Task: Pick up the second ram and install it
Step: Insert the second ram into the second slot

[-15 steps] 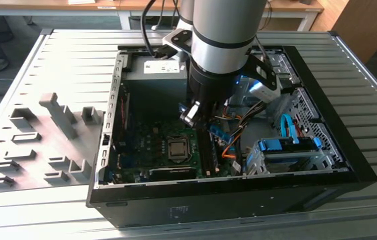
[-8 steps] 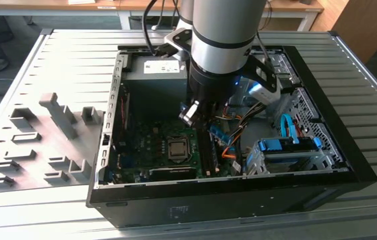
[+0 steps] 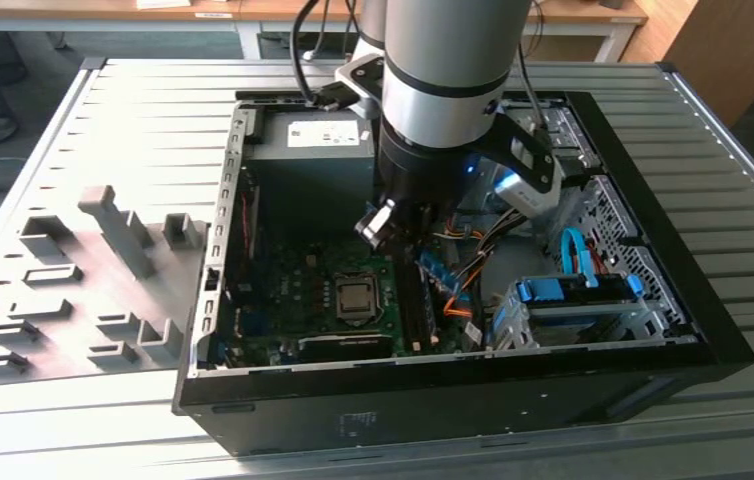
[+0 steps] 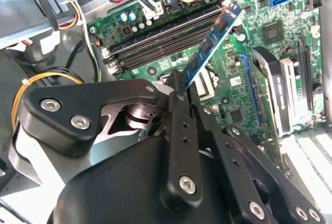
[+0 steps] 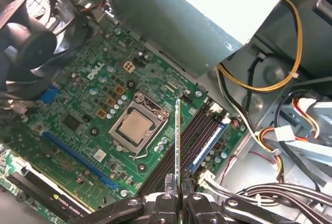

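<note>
The black gripper [image 4: 181,86] pinches the long, thin dark-blue memory stick [image 4: 212,42] in its jaws, so it is picked up. It hangs over the long black slots [image 3: 415,300], at three o'clock from the square silver chip [image 3: 354,297] in the exterior view, not pushed in yet.

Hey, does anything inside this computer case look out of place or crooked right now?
Nothing looks broken or spilled. The memory stick is clamped in the fingers above the motherboard, at an angle to the slots rather than lined up with them.
</note>
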